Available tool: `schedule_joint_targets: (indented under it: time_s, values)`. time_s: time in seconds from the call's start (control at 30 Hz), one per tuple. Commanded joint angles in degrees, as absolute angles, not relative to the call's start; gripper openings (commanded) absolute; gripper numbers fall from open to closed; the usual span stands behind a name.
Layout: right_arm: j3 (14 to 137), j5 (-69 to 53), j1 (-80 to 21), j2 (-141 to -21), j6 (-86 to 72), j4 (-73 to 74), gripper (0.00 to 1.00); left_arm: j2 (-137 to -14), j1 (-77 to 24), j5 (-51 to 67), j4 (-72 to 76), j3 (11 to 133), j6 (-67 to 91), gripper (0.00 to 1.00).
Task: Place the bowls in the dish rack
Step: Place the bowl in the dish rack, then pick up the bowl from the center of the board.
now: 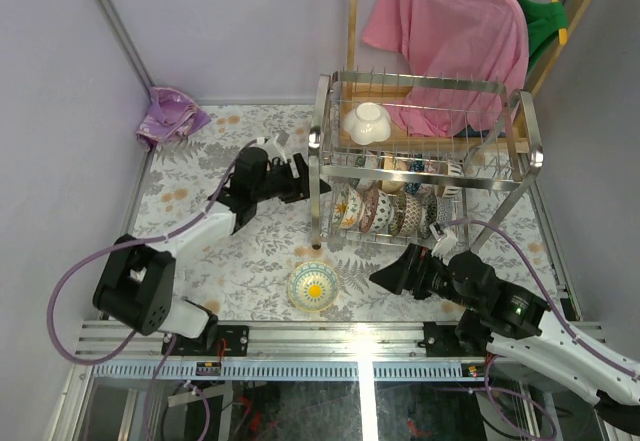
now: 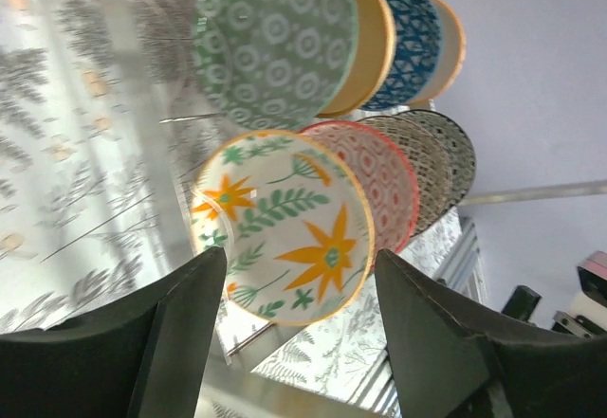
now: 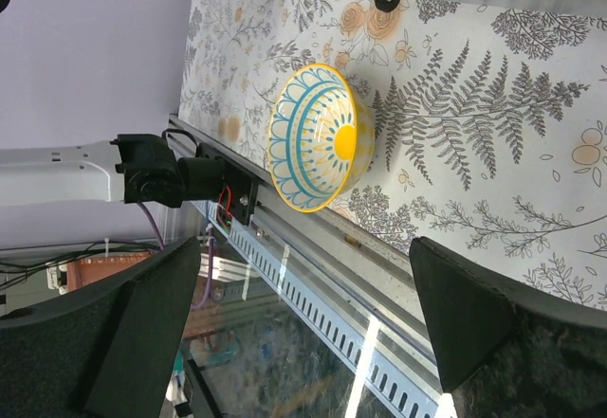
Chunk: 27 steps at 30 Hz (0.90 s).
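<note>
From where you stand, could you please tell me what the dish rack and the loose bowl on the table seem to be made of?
The dish rack: likely polished steel wire with chrome tubes, shown by bright mirror-like glints. The bowl: probably glazed ceramic, from its glossy painted blue-and-yellow pattern; plastic cannot be ruled out.

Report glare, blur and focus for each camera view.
Top external view: white glare burns out part of the aluminium front rail, the rest evenly lit. Left wrist view: the green patterned bowl at top is soft, the orange-flower bowl sharper. Right wrist view: the blue-and-yellow ribbed bowl is crisp, the near black end effector fingers blurred.
</note>
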State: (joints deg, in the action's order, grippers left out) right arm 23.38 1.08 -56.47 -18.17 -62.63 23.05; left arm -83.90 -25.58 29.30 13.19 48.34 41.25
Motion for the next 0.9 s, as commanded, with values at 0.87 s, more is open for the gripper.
schedule_joint_targets:
  time_s: [0.87]
  values:
    - [26.2,3.94,-56.8,-15.18,-61.83,27.44,0.99,-58.09,-55.57,-4.28,-27.79,44.01,45.92,0.64]
